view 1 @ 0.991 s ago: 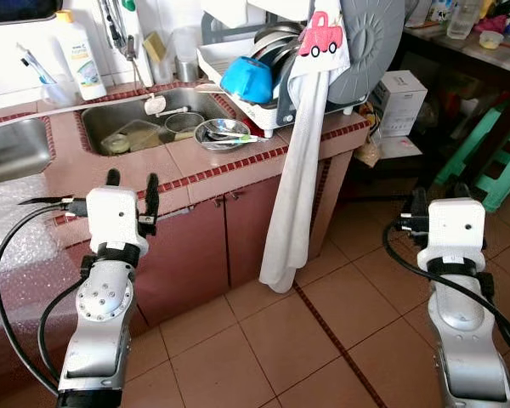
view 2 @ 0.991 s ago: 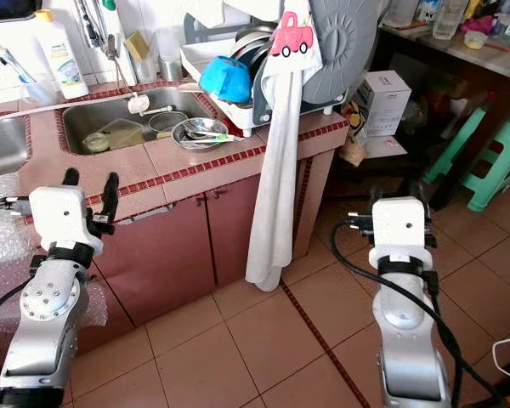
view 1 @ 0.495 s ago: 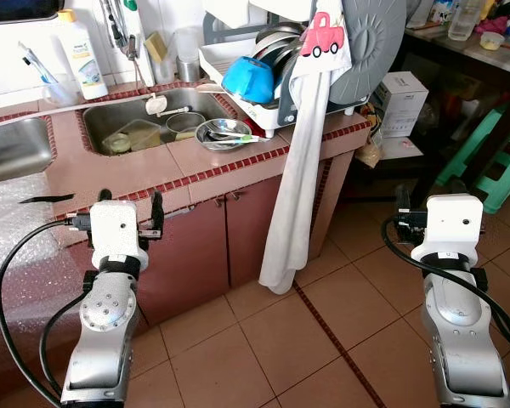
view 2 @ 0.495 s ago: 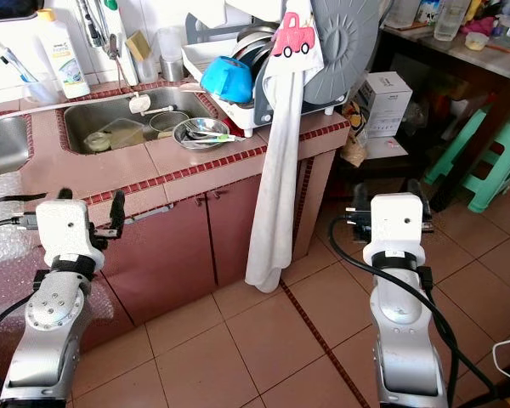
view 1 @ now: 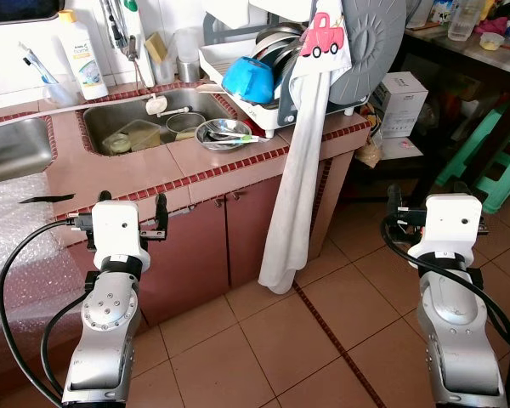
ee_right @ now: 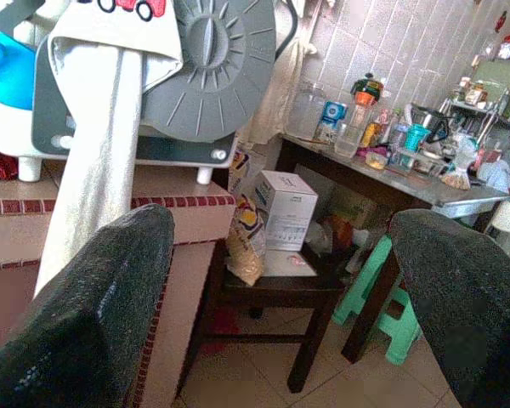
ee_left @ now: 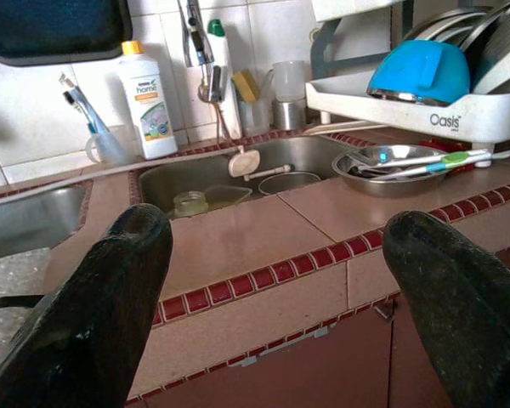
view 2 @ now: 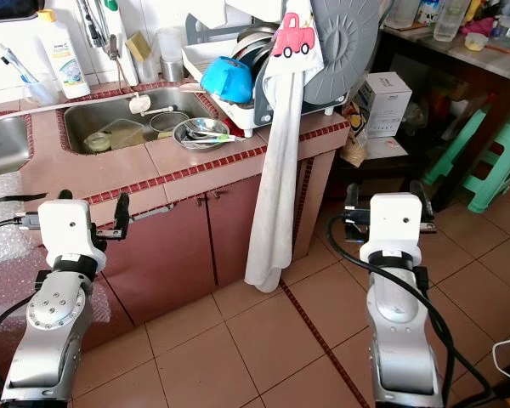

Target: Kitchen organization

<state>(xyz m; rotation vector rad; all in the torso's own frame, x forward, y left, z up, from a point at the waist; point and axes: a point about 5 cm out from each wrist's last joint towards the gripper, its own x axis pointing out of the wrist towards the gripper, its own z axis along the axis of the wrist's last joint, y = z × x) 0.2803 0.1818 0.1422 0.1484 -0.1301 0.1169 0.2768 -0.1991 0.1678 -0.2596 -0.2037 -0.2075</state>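
Towel (view 1: 299, 161) hangs off dish rack (view 1: 263, 81) over cabinet front w/ both arms' fingers (ee_left: 110, 297) spread wide, empty.

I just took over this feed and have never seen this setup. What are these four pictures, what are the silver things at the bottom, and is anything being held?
The two wide pictures come from a stereo camera on the robot's head, looking down at a kitchen counter. The silver columns are its two arms. Each ends in a white block with two black fingers: the left hand in front of the counter edge, the right hand over the tiled floor.

The other two pictures come from cameras on the wrists, looking out between each hand's fingers. The dark shapes at their sides are those fingers.

Both hands are open and hold nothing.

On the counter: a sink with containers in it, a steel bowl beside it, a dish rack with a blue bowl, and a towel hanging down the cabinet. A soap bottle stands by the wall.
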